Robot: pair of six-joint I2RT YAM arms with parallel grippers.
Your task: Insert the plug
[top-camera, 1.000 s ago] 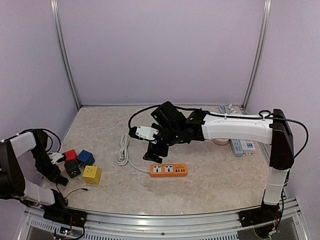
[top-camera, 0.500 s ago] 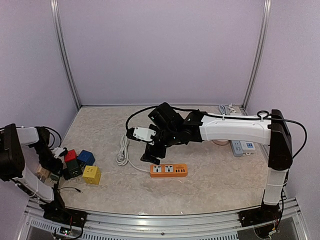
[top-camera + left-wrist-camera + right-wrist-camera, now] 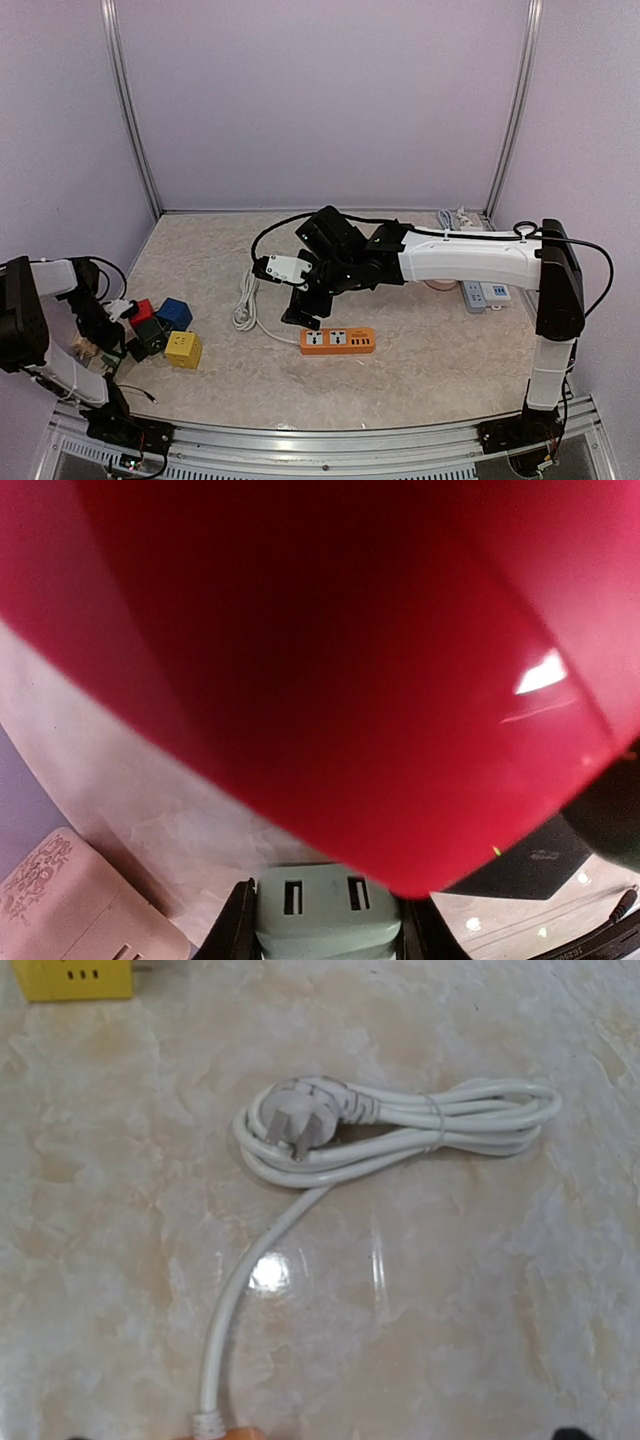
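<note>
Right gripper (image 3: 303, 312) hovers open behind the orange power strip (image 3: 338, 341), poised for the plug (image 3: 293, 1128) (left gripper (image 3: 128, 338): grip unclear)

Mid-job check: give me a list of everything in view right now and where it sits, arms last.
power strip: 1, orange, table centre, just nearer than the right gripper.
cord: 1, white, coiled left of the power strip, joined to it; plug lies loose on the coil.
red cube, blue cube, yellow cube, dark cube: 4 socket blocks, clustered near left.
spare strips: 2, grey-white, right side, partly under the right arm.
left gripper: 1, black, among the cubes, fingers flanking a pale green socket face; grip unclear.
right gripper: 1, black, open, hovering above the cord.
</note>
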